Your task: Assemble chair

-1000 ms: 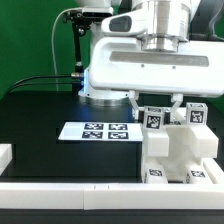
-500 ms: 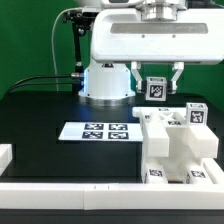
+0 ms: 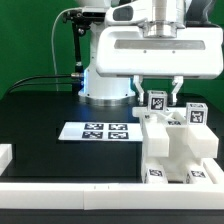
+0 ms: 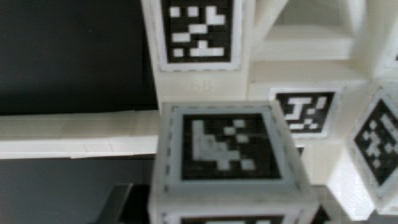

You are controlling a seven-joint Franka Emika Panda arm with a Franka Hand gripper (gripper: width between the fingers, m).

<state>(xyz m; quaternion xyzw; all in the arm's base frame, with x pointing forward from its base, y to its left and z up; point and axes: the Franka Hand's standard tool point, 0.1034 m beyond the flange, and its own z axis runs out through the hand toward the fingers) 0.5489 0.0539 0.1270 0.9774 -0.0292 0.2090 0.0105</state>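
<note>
Your chair sits partly built at the exterior view's right on the table, while your gripper holds a tagged white part between closed fingers above it, not yet seated.

Blocky white tagged chair, lying on its front

A fixed exterior camera faces the arm's base from across the black table, slightly raised, at middle range, while the wrist camera looks down at very close range on the tagged white chair, seen by both.
</note>
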